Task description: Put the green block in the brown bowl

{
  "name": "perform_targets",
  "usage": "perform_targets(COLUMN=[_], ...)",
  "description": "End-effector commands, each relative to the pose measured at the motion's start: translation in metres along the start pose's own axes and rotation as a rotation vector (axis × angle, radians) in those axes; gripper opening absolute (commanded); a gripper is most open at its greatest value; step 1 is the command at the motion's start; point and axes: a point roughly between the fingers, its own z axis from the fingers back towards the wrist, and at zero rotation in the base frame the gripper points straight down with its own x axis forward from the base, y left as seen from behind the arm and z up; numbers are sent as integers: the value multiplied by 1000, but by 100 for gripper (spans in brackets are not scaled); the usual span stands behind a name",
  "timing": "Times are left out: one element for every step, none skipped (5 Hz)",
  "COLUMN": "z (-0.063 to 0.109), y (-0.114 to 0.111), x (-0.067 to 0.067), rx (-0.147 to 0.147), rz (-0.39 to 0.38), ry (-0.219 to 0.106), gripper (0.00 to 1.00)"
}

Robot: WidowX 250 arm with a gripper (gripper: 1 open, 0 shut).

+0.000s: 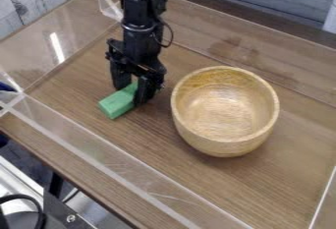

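Gripper (pixel 138 84) is right down over the green block (pixel 118 104), pointing straight at the table, with its black fingers (pixel 120 78) straddling the block's far end. Can't honestly tell if the jaws are pinching the block or just sitting around it, since the fingers hide that end. The near end of the block pokes out toward the camera, flat on the wooden tabletop (pixel 92 149). It's a small bright green bar, plain, with sharp edges. Just to the right, apart from the block, sits the brown bowl (pixel 226 110): round, light wood, visible grain, thick rim, rounded sides. Clear plastic walls (pixel 53 135) run around the table edge, kinda glossy with glare.
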Motion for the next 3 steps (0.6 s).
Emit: perform_targets(z=[10,21,32], y=[5,4,2], x=[3,3,3], rx=[15,15,14], rz=[13,28,42], ry=[-34,-46,-59], gripper=[0,0,0])
